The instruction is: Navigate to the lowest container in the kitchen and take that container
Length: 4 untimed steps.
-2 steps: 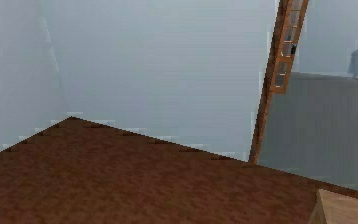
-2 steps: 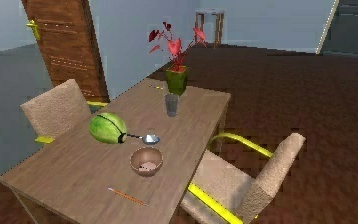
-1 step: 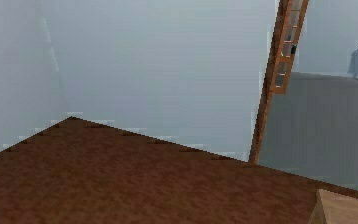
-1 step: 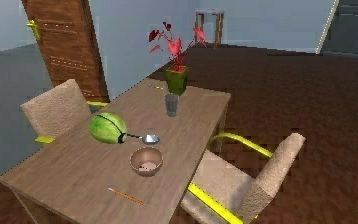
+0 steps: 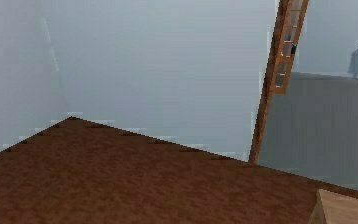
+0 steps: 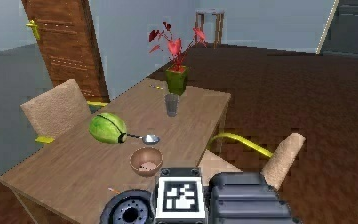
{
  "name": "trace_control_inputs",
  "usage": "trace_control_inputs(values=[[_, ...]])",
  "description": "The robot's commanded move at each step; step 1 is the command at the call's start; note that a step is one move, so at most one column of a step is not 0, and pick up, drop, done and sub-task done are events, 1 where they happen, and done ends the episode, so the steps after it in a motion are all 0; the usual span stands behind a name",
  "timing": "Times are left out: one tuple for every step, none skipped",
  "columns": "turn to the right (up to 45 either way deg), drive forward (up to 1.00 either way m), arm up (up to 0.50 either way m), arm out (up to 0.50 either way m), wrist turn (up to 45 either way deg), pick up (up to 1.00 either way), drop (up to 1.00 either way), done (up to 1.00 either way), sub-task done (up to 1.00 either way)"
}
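Facing a corner of pale blue walls (image 5: 157, 60) over dark brown floor (image 5: 107, 180) in the forward view. A wooden door frame (image 5: 277, 80) stands on that view's right, with grey floor (image 5: 317, 120) beyond it. A tan corner (image 5: 345, 208) pokes in at the bottom right; can't tell what it is.

Arm side view: wooden table (image 6: 77, 170) runs diagonally, and a brown wooden door (image 6: 67, 45) is at the upper left. Two wicker chairs: one (image 6: 55, 108) at the table's left side, the other (image 6: 282, 160) at its right.

On the table, from the far end to the near end:
- red-leaved plant (image 6: 172, 40) in a green pot (image 6: 176, 80)
- grey cup (image 6: 172, 104) just in front of the pot
- round green thing (image 6: 108, 128), maybe lettuce
- spoon (image 6: 147, 138) beside it
- brown bowl (image 6: 146, 160)

The bowl sits lowest of the containers on the table. It's near the table's near edge, just beyond the white marker (image 6: 180, 197).

The gripper (image 6: 127, 212) shows as a dark body at the bottom edge, right of the marker. Fingers not resolvable, so can't tell the jaw state or whether it holds anything.
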Motion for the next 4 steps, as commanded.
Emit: trace_control_inputs(values=[[0.0,0.0,0.0,0.28,0.0,0.0,0.0,0.0,0.0],[0.0,0.0,0.0,0.0,45.0,0.0,0.0,0.0,0.0],[0.0,0.0,0.0,0.0,45.0,0.0,0.0,0.0,0.0],[0.0,0.0,0.0,0.0,45.0,0.0,0.0,0.0,0.0]])
